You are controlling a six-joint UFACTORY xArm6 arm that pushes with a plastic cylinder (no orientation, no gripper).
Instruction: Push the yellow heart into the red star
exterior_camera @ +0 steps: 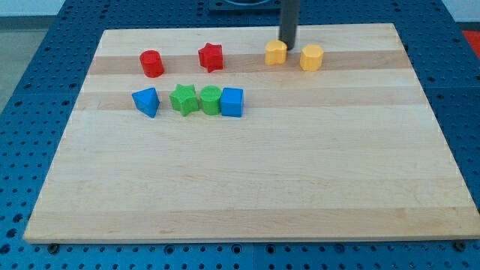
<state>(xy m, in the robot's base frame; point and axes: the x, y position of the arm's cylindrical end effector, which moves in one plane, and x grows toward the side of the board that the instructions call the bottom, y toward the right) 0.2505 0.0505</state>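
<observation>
1. The yellow heart [276, 52] is sitting near the board's top edge, well to the view's right of the red star [211, 57].
2. My tip [288, 43] is holding nothing, resting just above and right of the heart, seemingly touching it.
3. A yellow hexagon [311, 57] is lying just right of the heart.

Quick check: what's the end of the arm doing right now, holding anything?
No gripper here, only a rod: my tip holds nothing and sits just above-right of the yellow heart, close to touching; the red star lies to its left.
</observation>
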